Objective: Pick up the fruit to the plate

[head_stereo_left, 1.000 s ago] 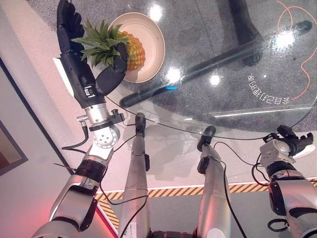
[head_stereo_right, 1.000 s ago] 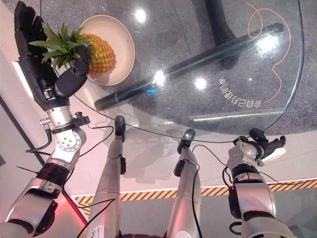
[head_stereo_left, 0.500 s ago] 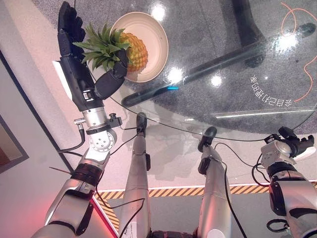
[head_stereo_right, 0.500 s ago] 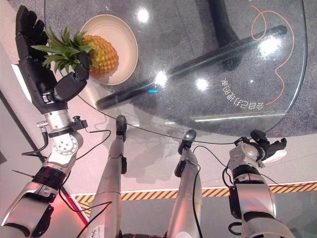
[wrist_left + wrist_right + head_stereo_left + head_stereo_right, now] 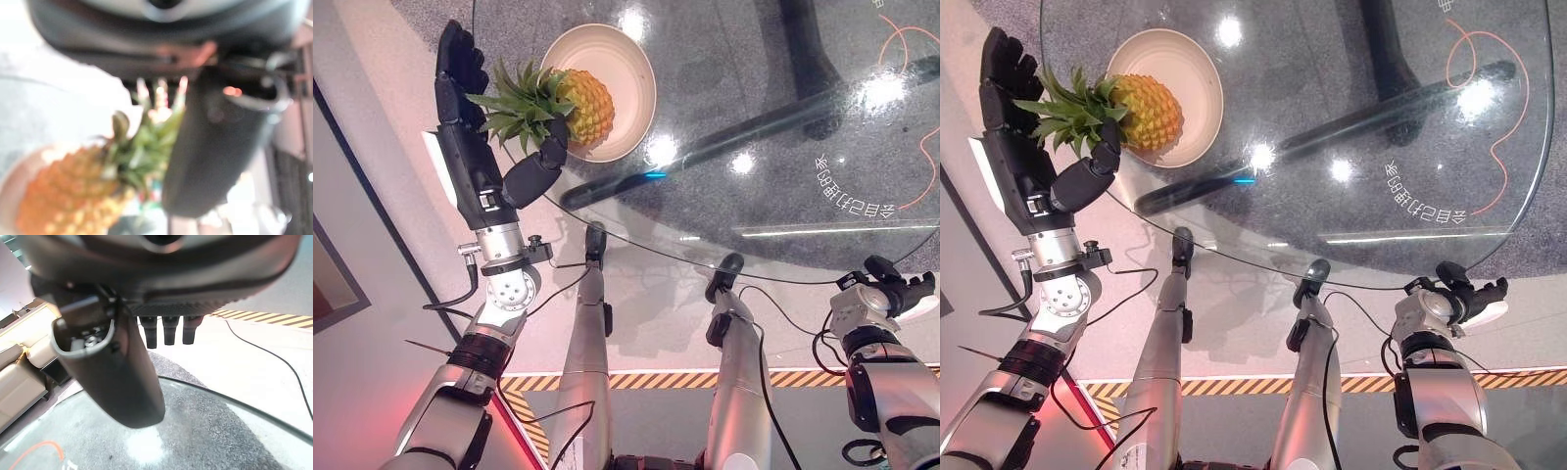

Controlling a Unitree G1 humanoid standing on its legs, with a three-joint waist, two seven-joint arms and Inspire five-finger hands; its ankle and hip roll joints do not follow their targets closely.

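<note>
A yellow pineapple (image 5: 587,103) lies on its side in the cream plate (image 5: 636,59) at the far left of the glass table. Its green crown (image 5: 521,103) sticks out over the plate's rim toward my left hand (image 5: 462,166). That hand is open: the fingers stand straight behind the leaves and the thumb (image 5: 543,162) rests just under them. The left wrist view has the pineapple (image 5: 63,196) past the thumb (image 5: 205,156). My right hand (image 5: 893,289) hangs open and idle below the table's near right edge.
The round glass table (image 5: 754,117) shows a dark base bar (image 5: 734,122) and grey carpet through it. An orange printed line curls on the table top at the far right. Yellow-and-black striped tape (image 5: 646,377) crosses the floor near me.
The camera has shifted a little. My left hand has drawn back slightly from the plate, and the pineapple stays lying in it. The right hand has not moved.
</note>
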